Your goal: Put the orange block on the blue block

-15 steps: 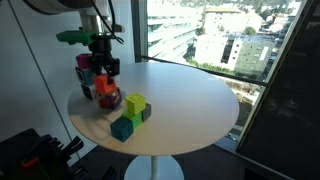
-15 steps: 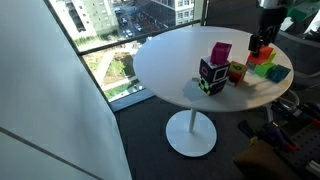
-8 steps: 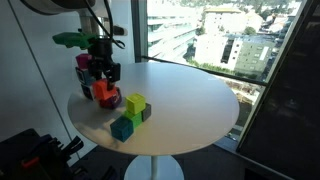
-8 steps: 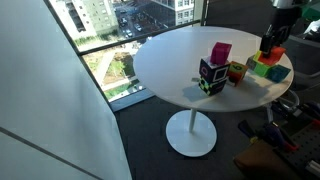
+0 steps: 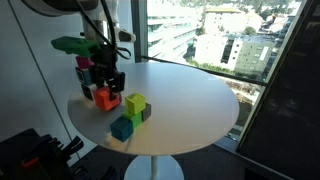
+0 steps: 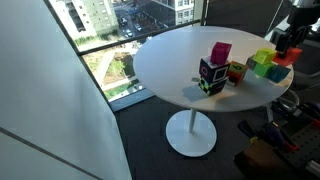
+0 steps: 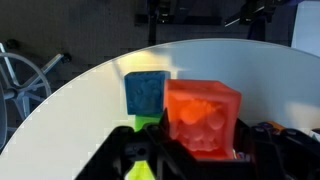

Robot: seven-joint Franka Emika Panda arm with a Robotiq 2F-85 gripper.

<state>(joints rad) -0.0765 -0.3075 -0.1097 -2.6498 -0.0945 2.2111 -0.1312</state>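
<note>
My gripper (image 5: 104, 84) is shut on the orange block (image 5: 103, 97) and holds it well above the round white table (image 5: 190, 100). The teal-blue block (image 5: 122, 128) sits on the table near the front edge, a little ahead of the held block. In the wrist view the orange block (image 7: 203, 118) fills the space between my jaws (image 7: 200, 148), and the blue block (image 7: 146, 93) lies beyond it to the left, apart from it. My gripper also shows at the far right of an exterior view (image 6: 286, 50).
A yellow-green cube (image 5: 135, 104) and a small dark block (image 5: 146, 113) stand beside the blue block. A pink cube (image 6: 220, 52) sits on a dark patterned cube (image 6: 210, 76), next to a brownish-red block (image 6: 237, 70). Large windows lie behind the table.
My gripper has carried the orange block away from the cluster of cubes, slightly lower and closer to the blue block. The other blocks have not moved.
</note>
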